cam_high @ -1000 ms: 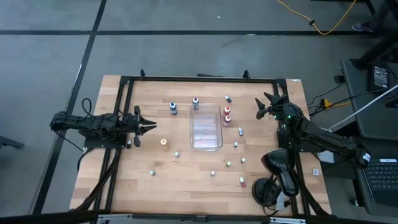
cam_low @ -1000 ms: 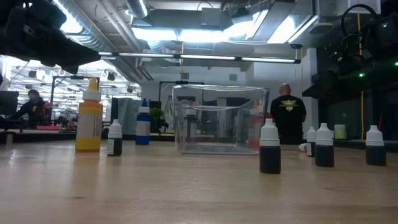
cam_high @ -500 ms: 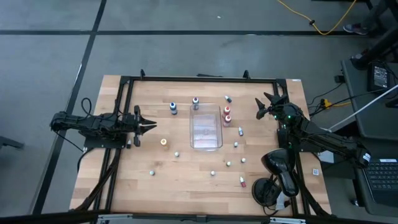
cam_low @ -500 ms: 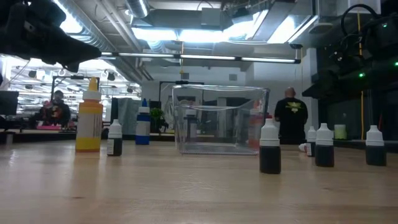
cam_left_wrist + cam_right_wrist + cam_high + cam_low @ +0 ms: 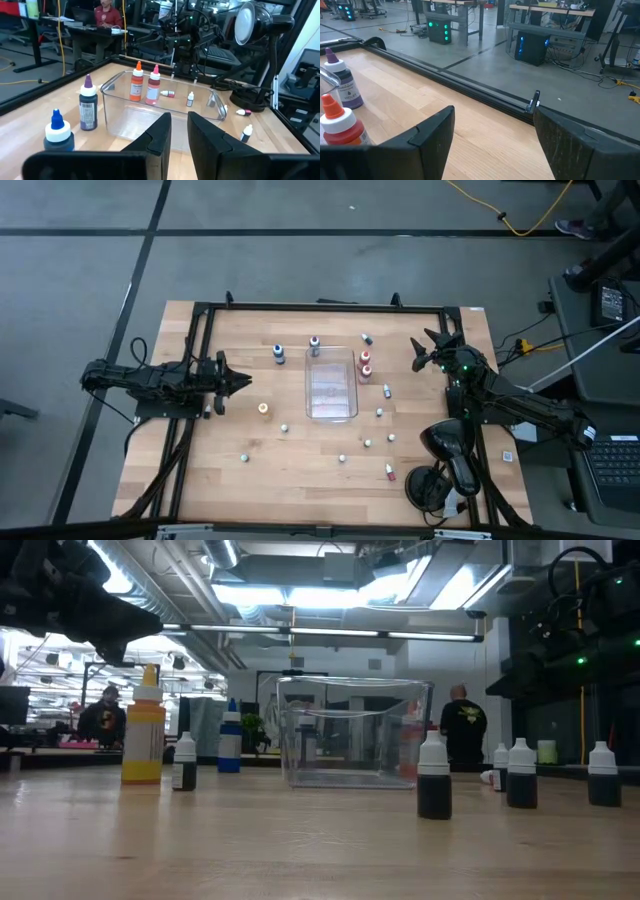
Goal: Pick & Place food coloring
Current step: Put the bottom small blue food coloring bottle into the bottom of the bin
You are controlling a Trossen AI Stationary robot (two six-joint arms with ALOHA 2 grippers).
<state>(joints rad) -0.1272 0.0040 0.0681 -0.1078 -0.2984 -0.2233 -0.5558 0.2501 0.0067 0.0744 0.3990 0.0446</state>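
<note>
The wooden table (image 5: pixel 270 480) spreads under me, framed by a black rail, and at its middle sits the clear plastic tray (image 5: pixel 331 385), with no bottle inside it that I can see. My left arm reaches in from the left side of the table, and my left gripper (image 5: pixel 240 382) hangs above the wood well left of the tray, its two fingers (image 5: pixel 155 137) drawn almost together with only a thin gap and nothing between them. My right gripper (image 5: pixel 428 352) waits near the table's far right corner, its jaws spread wide and holding nothing. The food coloring bottles stand scattered around the tray: a blue-capped one (image 5: pixel 279 354) and a dark one (image 5: pixel 314 344) at its far left corner, an orange one (image 5: pixel 366 357) and a red one (image 5: pixel 364 370) touching its right wall, a yellow one (image 5: pixel 263 408) between my left gripper and the tray, and several tiny bottles (image 5: pixel 367 443) dotted over the near half of the table, one lying near the right edge (image 5: pixel 390 472).
</note>
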